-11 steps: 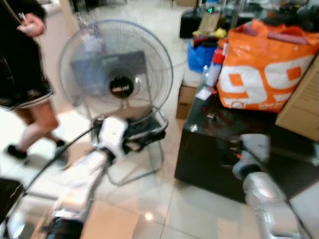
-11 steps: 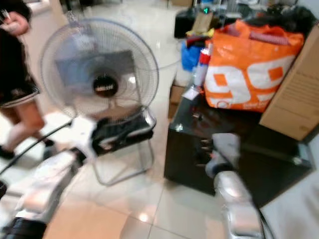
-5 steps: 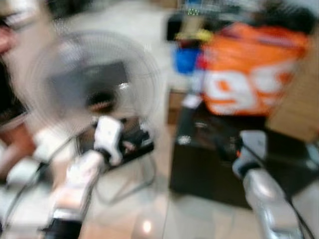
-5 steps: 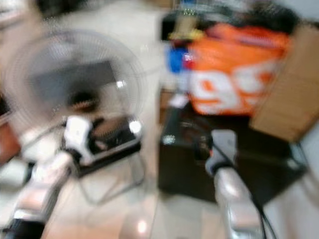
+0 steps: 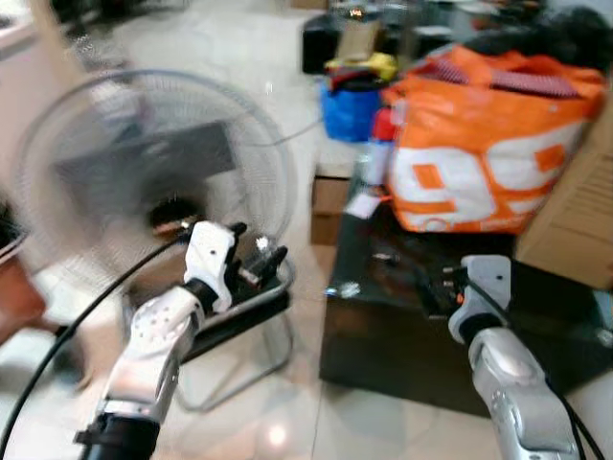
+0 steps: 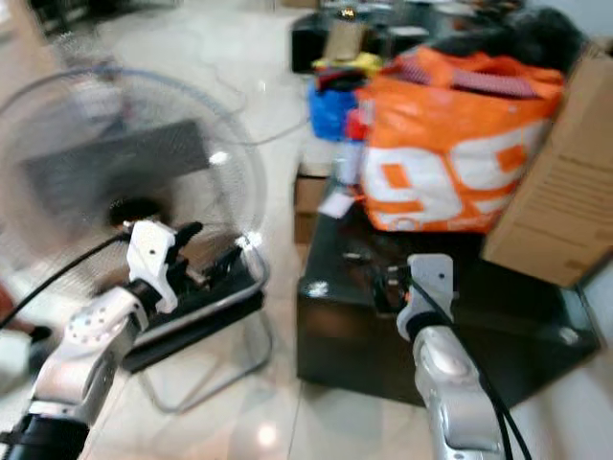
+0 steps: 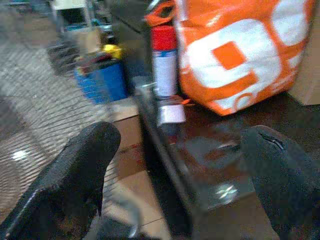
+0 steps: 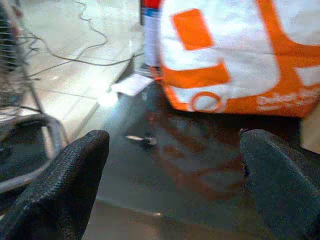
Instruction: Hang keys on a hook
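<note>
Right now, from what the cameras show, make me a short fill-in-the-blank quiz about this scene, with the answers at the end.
1. The big bag on the dark table is white and ____.
2. The can beside the bag has a ____ cap.
3. The large round thing in front of the left gripper is a ____.
4. Both grippers, left and right, have their fingers ____.

Answers: orange; red; fan; open

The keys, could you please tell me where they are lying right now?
In the right wrist view, the keys lie on the dark glossy table, in front of the orange bag and just short of the white card, ahead of the right claw.
</note>
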